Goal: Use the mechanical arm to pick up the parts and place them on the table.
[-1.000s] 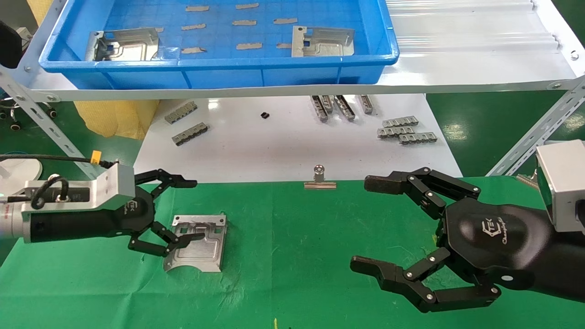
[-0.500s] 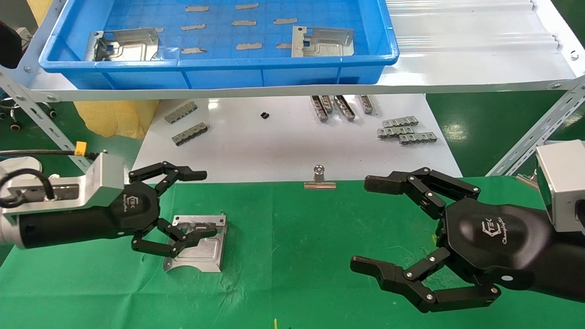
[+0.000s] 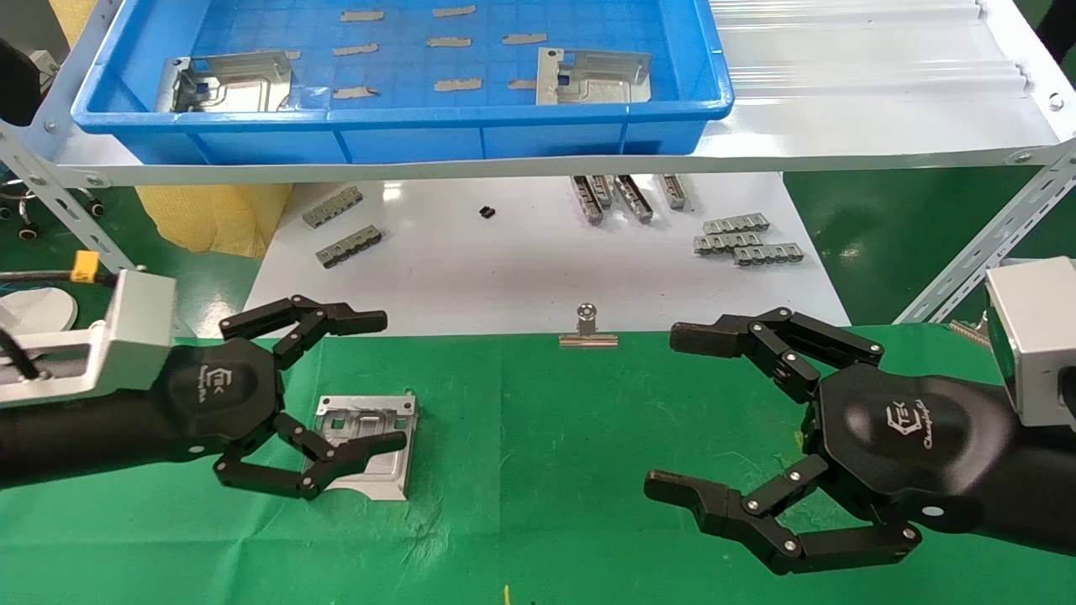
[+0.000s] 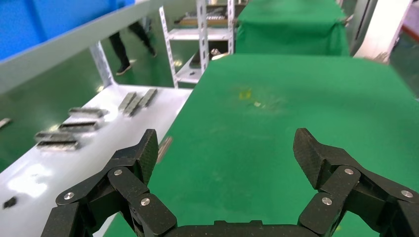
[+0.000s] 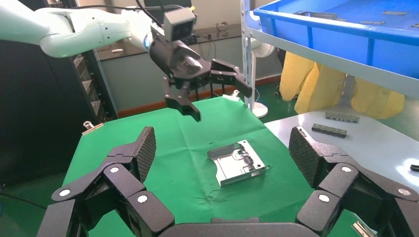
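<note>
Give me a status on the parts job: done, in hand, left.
Done: one part lies flat on the green table. In hand: nothing; the left gripper is open above that part, not touching it, as the right wrist view shows. The right gripper is open and empty over the cloth. Left: two parts sit in the blue tray.

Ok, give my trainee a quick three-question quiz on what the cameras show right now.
1. True or false: the left pincer is shut on the part on the cloth.
2. How many parts lie in the blue tray?
3. The binder clip sits: A) in the tray, B) at the far edge of the green cloth, C) under the right pincer.

Key: 1 false, it is open above it. 2 two. 3 B.
</note>
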`<action>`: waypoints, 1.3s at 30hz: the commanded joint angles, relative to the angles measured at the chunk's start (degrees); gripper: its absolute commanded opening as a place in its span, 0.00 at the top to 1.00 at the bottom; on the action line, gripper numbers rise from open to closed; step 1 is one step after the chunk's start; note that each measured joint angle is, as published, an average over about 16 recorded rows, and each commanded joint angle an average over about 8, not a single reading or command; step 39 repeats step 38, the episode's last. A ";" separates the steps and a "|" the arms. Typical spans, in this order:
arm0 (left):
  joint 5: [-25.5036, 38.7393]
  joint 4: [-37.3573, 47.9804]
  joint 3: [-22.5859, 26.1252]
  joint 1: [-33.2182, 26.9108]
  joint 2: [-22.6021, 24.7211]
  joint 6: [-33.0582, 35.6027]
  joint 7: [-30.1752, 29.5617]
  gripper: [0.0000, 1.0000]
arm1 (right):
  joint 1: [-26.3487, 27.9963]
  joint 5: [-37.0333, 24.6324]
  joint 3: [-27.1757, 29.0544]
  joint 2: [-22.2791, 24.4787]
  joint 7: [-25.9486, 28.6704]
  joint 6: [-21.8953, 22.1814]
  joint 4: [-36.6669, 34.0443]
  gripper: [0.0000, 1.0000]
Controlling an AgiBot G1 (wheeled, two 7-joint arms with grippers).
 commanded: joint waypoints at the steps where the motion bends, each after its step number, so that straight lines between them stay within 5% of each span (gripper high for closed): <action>1: -0.79 -2.46 -1.08 1.28 -0.68 -0.18 -1.75 0.00 | 0.00 0.00 0.00 0.00 0.00 0.00 0.00 0.00; 21: -8.26 -25.60 -11.23 13.32 -7.04 -1.86 -18.03 0.00 | 0.00 0.00 0.00 0.00 0.00 0.01 -0.01 0.00; 39: -8.60 -26.37 -11.63 13.81 -7.30 -2.00 -18.46 0.00 | -0.01 0.01 0.00 0.00 0.00 0.02 -0.02 0.00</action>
